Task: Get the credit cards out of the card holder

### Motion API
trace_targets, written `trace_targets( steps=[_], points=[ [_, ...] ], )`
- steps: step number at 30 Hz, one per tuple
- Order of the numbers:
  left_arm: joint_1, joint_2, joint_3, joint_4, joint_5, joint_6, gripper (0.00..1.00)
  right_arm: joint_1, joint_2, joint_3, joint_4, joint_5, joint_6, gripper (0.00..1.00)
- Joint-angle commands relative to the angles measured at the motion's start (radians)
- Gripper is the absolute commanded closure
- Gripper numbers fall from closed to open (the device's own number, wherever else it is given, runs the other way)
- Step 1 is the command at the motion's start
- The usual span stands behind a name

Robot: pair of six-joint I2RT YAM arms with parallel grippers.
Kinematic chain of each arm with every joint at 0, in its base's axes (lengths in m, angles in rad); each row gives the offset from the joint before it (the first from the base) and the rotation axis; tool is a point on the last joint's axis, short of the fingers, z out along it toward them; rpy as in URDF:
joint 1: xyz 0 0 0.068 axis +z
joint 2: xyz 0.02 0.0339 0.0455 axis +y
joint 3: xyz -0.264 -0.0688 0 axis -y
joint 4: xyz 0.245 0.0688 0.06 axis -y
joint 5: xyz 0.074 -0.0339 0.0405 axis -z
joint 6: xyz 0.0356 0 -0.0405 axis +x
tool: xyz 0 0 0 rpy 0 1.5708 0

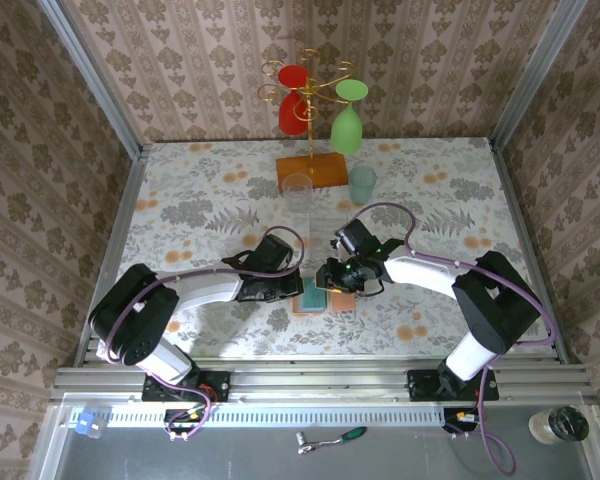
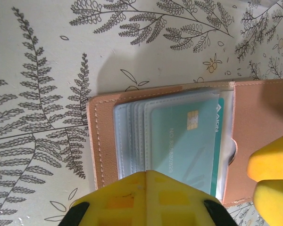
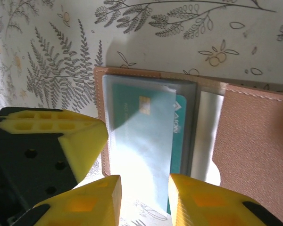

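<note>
Left gripper (image 2: 146, 181) is clenched tight with nothing between the fingers. Its tip sits right at one long edge of the holder (image 2: 104, 141), overlapping the stitched border. Right gripper (image 3: 145, 190) comes in from the other side with its jaws partway apart. The loose end of the front sleeve (image 3: 141, 155) runs out past the holder's edge and into the gap between them. Honestly can't tell if the pads are pinching it or just sitting beside it. The two grippers are just beside each other, but there's a small gap between them.

The holder lies open and flat on the table (image 2: 37, 70), near-middle, right between the two grippers. It has a salmon border all round, a fan of clear sleeves stacked on one half and a plain flap (image 2: 259, 117) on the other. A teal card (image 2: 179, 141) with a gold chip sits in the front sleeve. Its logo end peeks just past the sleeve's mouth toward the flap.

Room-wise, there's bare floral table to the left, right and near side of the holder. On the far side, a clear tumbler (image 1: 298, 186), a teal cup (image 1: 362, 184) and the rack (image 1: 313, 168) stand well apart from it.
</note>
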Motion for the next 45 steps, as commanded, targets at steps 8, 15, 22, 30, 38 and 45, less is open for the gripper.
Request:
trace_targets(
  steps=[8, 15, 22, 30, 38, 45],
  points=[
    [-0.003, 0.012, 0.011, -0.046, -0.027, 0.016, 1.00, 0.000, 0.054, -0.021, 0.059, -0.057, 0.023, 0.69],
    [-0.002, 0.009, 0.010, -0.053, -0.031, 0.019, 1.00, 0.000, 0.078, -0.019, 0.064, -0.050, 0.020, 0.70],
    [-0.002, 0.002, 0.012, -0.055, -0.031, 0.020, 1.00, 0.001, 0.065, -0.010, -0.013, 0.017, -0.013, 0.70],
    [-0.003, -0.039, 0.040, -0.099, -0.035, 0.031, 1.00, 0.001, 0.007, -0.001, -0.042, 0.037, -0.020, 0.70],
    [-0.014, -0.045, 0.090, -0.134, -0.030, 0.048, 1.00, -0.002, -0.036, -0.010, -0.066, 0.059, -0.028, 0.70],
    [-0.050, 0.030, 0.142, -0.150, -0.037, 0.052, 1.00, -0.004, -0.067, -0.065, 0.019, 0.032, -0.043, 0.70]
  ],
)
